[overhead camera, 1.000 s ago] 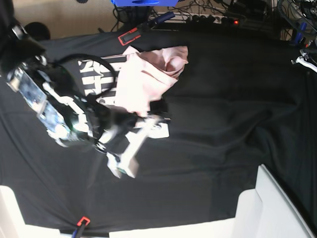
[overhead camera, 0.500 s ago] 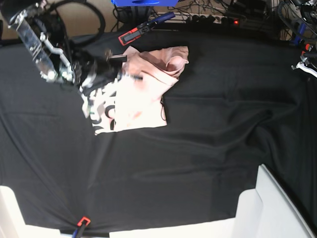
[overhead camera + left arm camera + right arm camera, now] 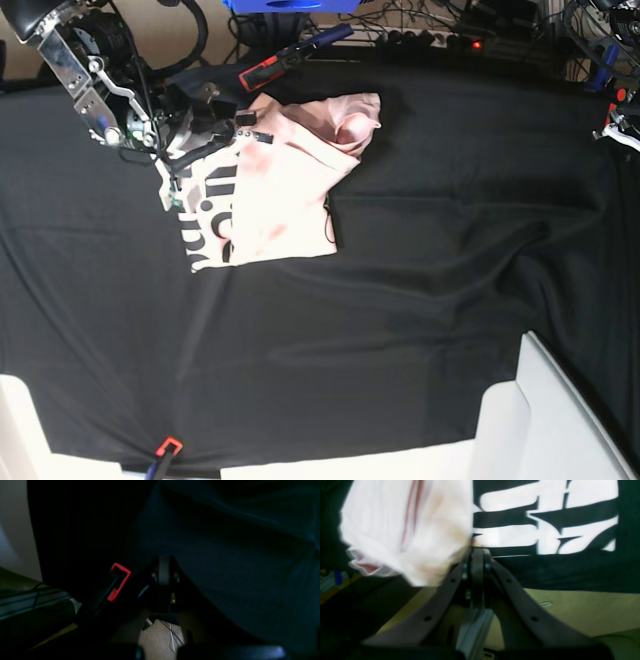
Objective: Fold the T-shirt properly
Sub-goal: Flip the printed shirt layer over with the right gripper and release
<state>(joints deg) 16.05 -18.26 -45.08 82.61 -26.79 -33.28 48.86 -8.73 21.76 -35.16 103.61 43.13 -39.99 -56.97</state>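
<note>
My right tool [image 3: 477, 552] is closed, jaws pressed together, at the T-shirt [image 3: 285, 185] edge; whether cloth is pinched, I cannot tell. The shirt lies crumpled on the black-draped bench [image 3: 450, 280], far side, lettering showing. My left tool [image 3: 163, 566] is closed, off by the bench edge.

Black tablecloth [image 3: 420, 300] (wrinkled), pink T-shirt [image 3: 285, 190] lying folded on it
</note>
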